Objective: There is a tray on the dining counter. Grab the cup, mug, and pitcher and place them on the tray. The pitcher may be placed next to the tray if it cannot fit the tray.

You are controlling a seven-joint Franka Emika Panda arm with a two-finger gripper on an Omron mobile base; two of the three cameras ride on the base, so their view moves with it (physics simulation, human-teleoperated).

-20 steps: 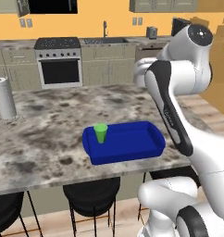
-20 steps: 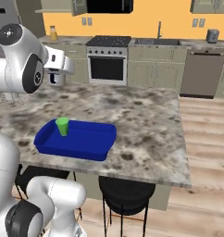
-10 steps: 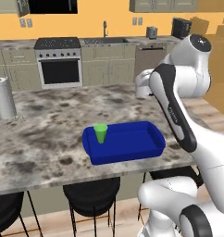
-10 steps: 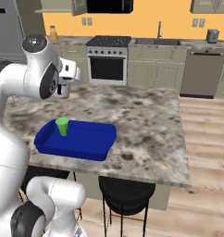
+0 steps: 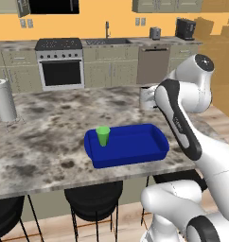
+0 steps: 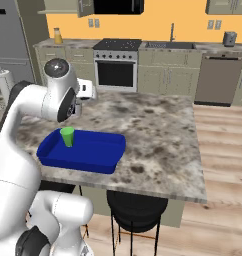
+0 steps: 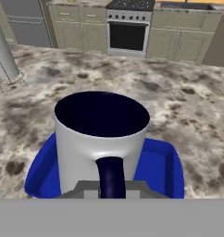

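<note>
My gripper [image 7: 111,187] is shut on the dark handle of the light grey mug [image 7: 101,139], which hangs upright above the blue tray [image 7: 162,162]. From the left base view the mug [image 5: 145,98] peeks out behind my forearm, above the far right end of the tray [image 5: 135,153]. The green cup [image 5: 103,135] stands in the tray's left end, and also appears as the cup [image 6: 67,136] in the tray [image 6: 93,162] on the dining counter [image 6: 158,145]. The pitcher [image 6: 58,36] stands on the back kitchen counter, left of the stove.
A paper towel roll [image 5: 4,100] stands upright at the counter's far left. Black stools [image 5: 92,198] sit under the near edge. A stove [image 5: 62,66] and cabinets line the back wall. The right half of the tray holds nothing.
The arm has carried the mug down and toward the tray, and the elbow has swung. The cup and tray have stayed put.
</note>
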